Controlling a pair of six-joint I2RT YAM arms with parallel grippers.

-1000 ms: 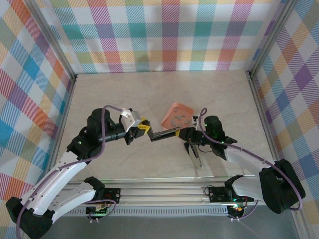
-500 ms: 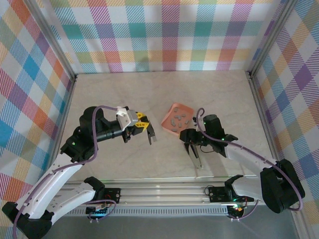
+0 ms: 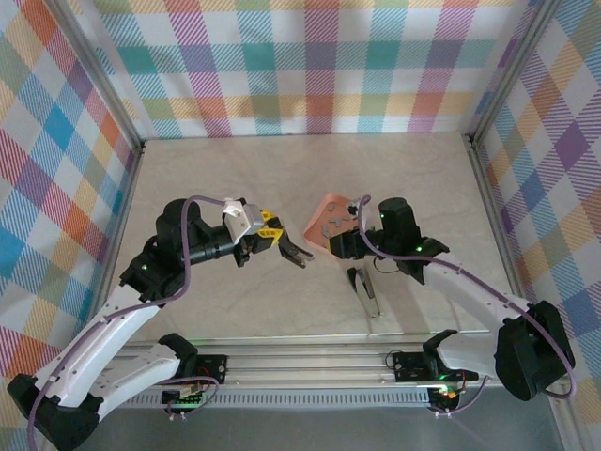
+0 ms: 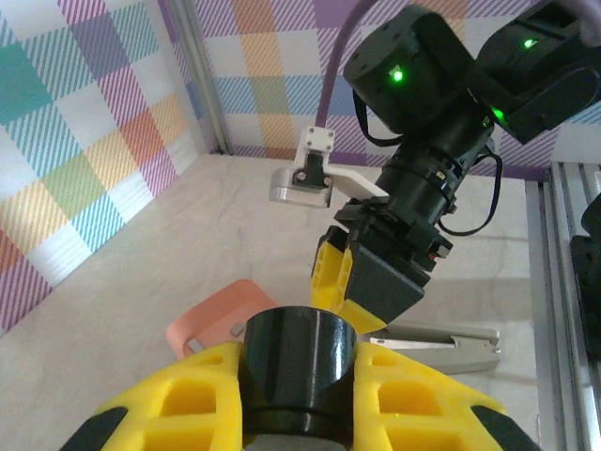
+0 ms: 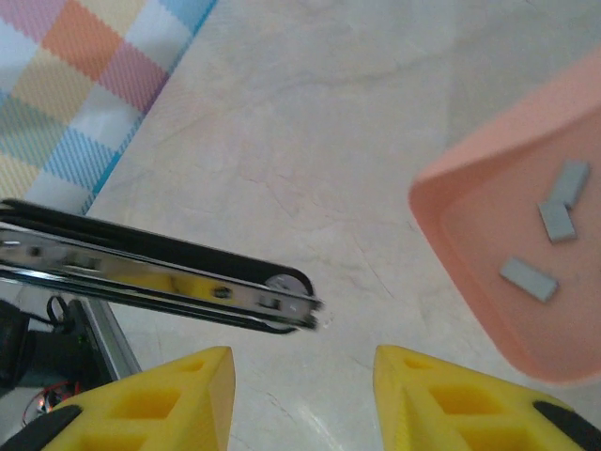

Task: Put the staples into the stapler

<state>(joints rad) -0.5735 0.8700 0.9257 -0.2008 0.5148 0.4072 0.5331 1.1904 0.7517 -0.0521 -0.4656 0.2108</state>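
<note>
My left end effector is clamped on the long black-and-chrome stapler. It sits between my two yellow fingers. This end effector is held above the pale marbled bench and faces my right end effector; the two are near each other but apart.

My right end effector has its fingers spread, with nothing between them and bare bench below. Just off its far side lies the shallow salmon-pink rectangular tray. The small grey metal staple strips lie loose in that tray, apart from one another and not in my grasp. The long black-and-chrome stapler is held up above the bench in my left end effector. The stapler's end is close to my right fingers without touching them.
</note>
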